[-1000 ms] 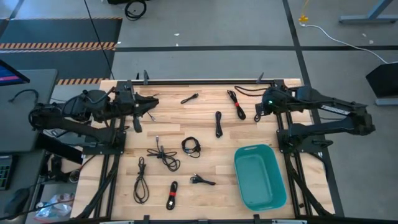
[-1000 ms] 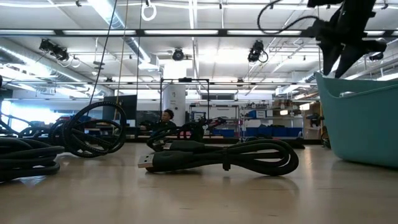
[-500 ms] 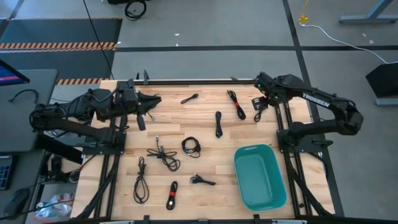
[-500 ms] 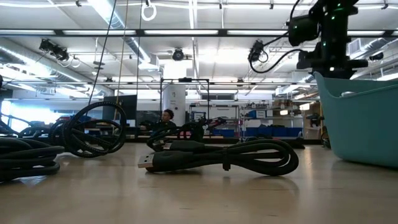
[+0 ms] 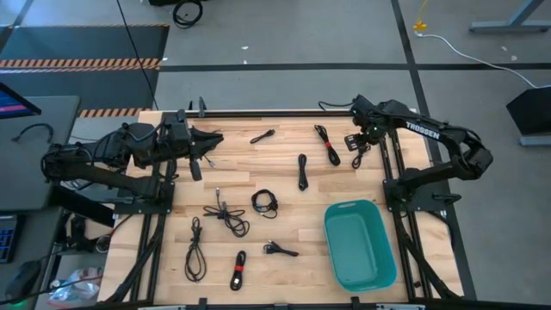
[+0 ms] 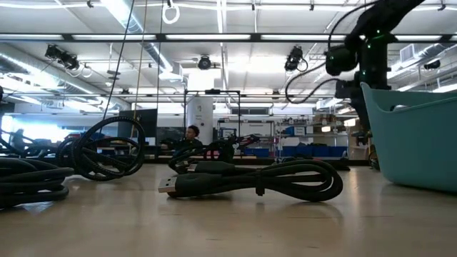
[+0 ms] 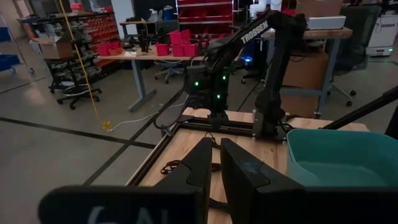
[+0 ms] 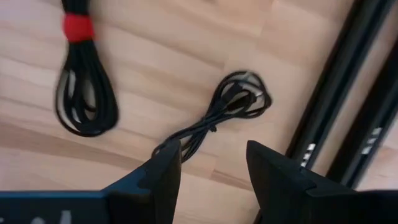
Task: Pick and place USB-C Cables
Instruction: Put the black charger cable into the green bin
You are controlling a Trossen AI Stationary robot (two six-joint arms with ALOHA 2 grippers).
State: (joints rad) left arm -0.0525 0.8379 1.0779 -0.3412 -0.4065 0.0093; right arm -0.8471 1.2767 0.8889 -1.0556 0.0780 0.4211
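Several short black USB-C cable bundles lie on the wooden table (image 5: pixel 284 185), among them one with a red band near the front (image 5: pixel 238 269). My right gripper (image 5: pixel 356 145) is open at the far right and points down over a small looped cable (image 8: pixel 233 102), whose tail runs toward my fingers. It touches nothing. Beside it lies a longer bundle with a red band (image 8: pixel 79 74), which also shows in the high view (image 5: pixel 327 145). My left gripper (image 5: pixel 200 153) waits at the far left, shut and empty.
The teal tub (image 5: pixel 359 245) stands at the near right and is empty; it also shows in the low view (image 6: pixel 418 135). Black frame rails (image 8: pixel 336 106) run close beside the looped cable. More cables lie across the middle (image 5: pixel 302 170) and near left (image 5: pixel 195 250).
My right arm has folded back and its gripper has come down toward the table at the far right, tipping to point downward over the small looped cable. The cables have not moved.
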